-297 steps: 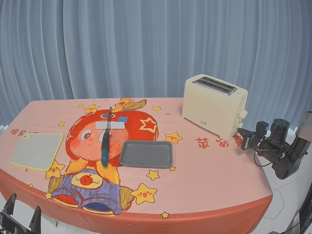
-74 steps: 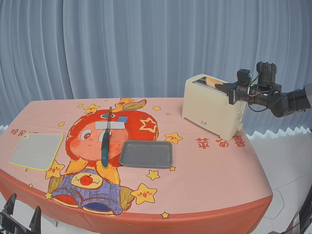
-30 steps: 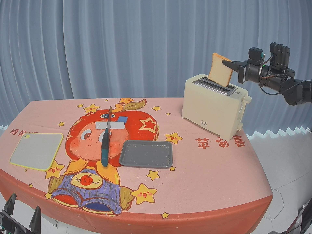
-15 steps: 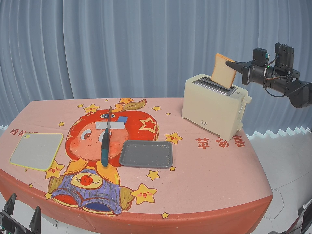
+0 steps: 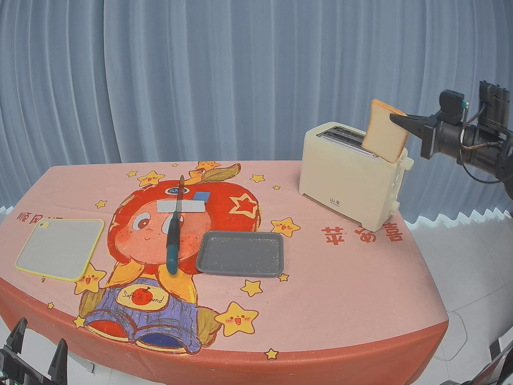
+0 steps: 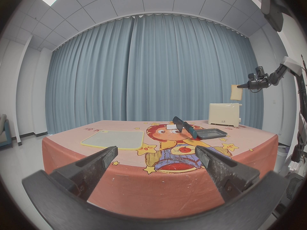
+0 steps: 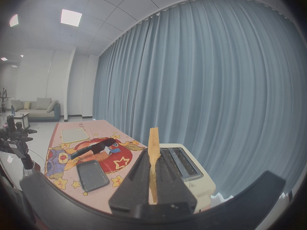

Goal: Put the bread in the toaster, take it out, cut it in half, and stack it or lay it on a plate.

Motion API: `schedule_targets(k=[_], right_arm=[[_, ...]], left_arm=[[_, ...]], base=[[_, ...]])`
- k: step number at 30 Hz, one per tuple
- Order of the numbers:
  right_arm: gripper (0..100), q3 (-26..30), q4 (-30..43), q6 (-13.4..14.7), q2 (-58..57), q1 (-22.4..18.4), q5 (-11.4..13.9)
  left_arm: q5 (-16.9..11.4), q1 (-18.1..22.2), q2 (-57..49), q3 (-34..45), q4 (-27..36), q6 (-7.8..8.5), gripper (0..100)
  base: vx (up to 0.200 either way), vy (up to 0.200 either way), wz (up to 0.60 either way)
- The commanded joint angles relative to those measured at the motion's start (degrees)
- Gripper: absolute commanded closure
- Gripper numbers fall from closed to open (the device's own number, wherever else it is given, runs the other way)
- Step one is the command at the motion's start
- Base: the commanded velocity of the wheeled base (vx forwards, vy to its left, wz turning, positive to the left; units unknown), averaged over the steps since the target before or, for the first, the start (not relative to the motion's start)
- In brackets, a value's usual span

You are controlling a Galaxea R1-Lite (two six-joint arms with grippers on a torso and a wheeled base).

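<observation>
Head view: right arm [image 5: 473, 141] level, fingers [image 5: 409, 120] pinching bread [image 5: 385, 132] above toaster [image 5: 347, 180].

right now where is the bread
In the head view the bread is in the air on the robot's right, pinched in the right end effector just above the toaster's right end.

Bright, even light from square white ceiling panels [image 7: 70, 17] falls on the pink cartoon-printed tablecloth [image 5: 331, 295], leaving only faint shadows. The blue pleated curtain [image 5: 214, 65] bows toward the head view's upper corners; wrist views darken at their rims.
</observation>
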Motion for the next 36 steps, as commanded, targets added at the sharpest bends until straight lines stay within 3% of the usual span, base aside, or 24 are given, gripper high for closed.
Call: schedule_targets(k=[1, 5, 8, 9, 13, 18, 21, 27, 32, 36], right_arm=[[100, 9.5, -0.3, 0.4, -11.8, 1.3, -1.8], [100, 17.2, -0.3, 2.3, -19.3, 1.5, -2.1], [100, 17.2, -0.3, 2.3, -19.3, 1.5, -2.1], [100, 22.2, -0.2, 4.2, -25.9, 1.0, -3.9], [100, 26.3, -0.2, 9.6, -32.3, 0.6, -6.8], [100, 32.4, 0.3, 13.8, -41.7, -1.0, -8.2], [100, 35.7, 0.8, 13.7, -47.4, -3.8, -7.9], [100, 36.4, 1.0, 13.6, -51.3, -7.2, -7.9], [100, 39.0, 3.5, 12.7, -55.3, -8.1, -7.9], [100, 41.8, 10.3, 8.9, -61.3, -8.1, -8.3]], left_arm=[[0.0, 0.0, 0.1, 1.0, -0.1, 0.00, 0], [0.0, 0.0, 0.0, 1.0, 0.0, 0.00, 0], [0.0, 0.0, 0.0, 1.0, 0.0, 0.00, 0], [0.0, 0.0, 0.1, 1.0, 0.0, 0.00, 0], [0.0, 0.0, 0.1, 1.0, -0.1, 0.00, 0], [0.0, 0.0, 0.1, 1.0, 0.0, 0.00, 0], [0.0, 0.0, 0.0, 1.0, 0.0, 0.00, 0], [0.0, 0.0, 0.0, 1.0, 0.0, 0.00, 0], [0.0, 0.0, 0.0, 1.0, 0.0, 0.00, 0], [0.0, -0.1, 0.0, 1.0, -0.1, 0.00, 0]], base=[[0.000, 0.000, 0.00], [0.000, 0.000, 0.00], [0.000, 0.000, 0.00], [0.000, 0.000, 0.00], [0.000, 0.000, 0.00], [0.000, 0.000, 0.00], [0.000, 0.000, 0.00], [0.000, 0.000, 0.00], [0.000, 0.000, 0.00], [0.000, 0.000, 0.00]])
